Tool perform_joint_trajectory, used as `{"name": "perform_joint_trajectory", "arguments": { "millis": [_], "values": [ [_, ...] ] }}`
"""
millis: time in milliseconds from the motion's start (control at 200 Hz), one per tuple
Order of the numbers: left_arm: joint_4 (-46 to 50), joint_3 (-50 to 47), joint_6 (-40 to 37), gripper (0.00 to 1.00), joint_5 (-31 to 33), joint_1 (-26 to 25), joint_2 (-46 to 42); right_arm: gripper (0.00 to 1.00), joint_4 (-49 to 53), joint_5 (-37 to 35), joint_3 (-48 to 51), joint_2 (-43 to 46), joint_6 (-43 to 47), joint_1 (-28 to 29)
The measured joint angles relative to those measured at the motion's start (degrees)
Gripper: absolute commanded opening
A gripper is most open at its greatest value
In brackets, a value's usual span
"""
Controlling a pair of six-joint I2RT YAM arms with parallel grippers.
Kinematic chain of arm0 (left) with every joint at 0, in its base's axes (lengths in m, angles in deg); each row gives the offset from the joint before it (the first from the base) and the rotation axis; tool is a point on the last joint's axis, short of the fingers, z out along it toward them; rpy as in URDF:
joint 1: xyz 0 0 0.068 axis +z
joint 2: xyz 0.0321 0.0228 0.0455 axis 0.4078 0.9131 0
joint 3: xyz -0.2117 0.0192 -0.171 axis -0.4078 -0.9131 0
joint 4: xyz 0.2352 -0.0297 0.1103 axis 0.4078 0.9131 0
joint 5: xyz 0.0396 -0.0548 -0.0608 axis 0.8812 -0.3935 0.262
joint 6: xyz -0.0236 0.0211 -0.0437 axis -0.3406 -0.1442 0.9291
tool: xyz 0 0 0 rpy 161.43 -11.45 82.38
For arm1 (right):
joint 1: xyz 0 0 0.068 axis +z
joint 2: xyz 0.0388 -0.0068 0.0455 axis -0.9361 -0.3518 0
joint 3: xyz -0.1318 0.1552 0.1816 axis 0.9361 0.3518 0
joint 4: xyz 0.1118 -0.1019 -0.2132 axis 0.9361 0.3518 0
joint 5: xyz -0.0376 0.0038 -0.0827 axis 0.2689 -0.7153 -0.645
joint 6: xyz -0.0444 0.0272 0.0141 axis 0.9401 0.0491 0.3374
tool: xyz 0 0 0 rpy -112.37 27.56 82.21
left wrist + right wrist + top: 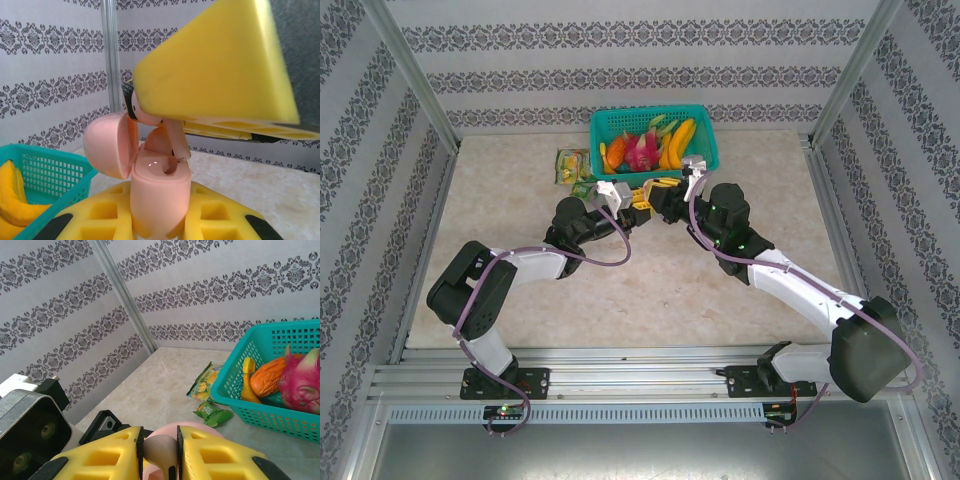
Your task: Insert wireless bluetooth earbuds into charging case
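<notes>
My left gripper point(160, 222) is shut on a pale pink charging case point(160, 192), held upright with its lid point(107, 145) swung open to the left. Just above it, a pale pink earbud point(172, 137) points its stem down at the rim of the case's slot. My right gripper point(160, 451) is shut on that earbud point(159, 456), and one of its yellow fingers point(215, 65) hangs over the case. The pink of the case point(196, 428) shows right beneath these fingers. From the top camera, the left gripper point(630, 200) and right gripper point(667, 200) meet in front of the basket.
A teal basket point(650, 113) of toy fruit stands at the back centre, close behind both grippers. Green and yellow snack packets point(572, 165) lie left of it, one small green packet point(210, 412) near the basket's corner. Patterned walls enclose the table.
</notes>
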Motion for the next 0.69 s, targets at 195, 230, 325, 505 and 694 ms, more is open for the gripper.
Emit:
{"name": "perform_joint_trajectory", "arguments": {
  "millis": [195,230,325,505,694],
  "values": [
    [0.6,0.0,0.2,0.00,0.3,0.0,0.1,0.26,0.0,0.0,0.0,-0.5,0.3,0.0],
    [0.8,0.0,0.2,0.00,0.3,0.0,0.1,0.26,0.0,0.0,0.0,-0.7,0.5,0.0],
    [1.4,0.0,0.3,0.00,0.7,0.0,0.3,0.27,0.2,0.2,-0.2,-1.3,1.1,-0.2],
    [1.7,0.0,0.6,0.00,0.9,0.0,1.0,0.28,0.8,0.2,-0.2,-2.1,1.5,-0.4],
    [2.1,0.0,0.6,0.00,1.1,0.0,1.0,0.41,1.0,0.8,-0.4,-2.2,1.6,-0.3]
  ]
}}
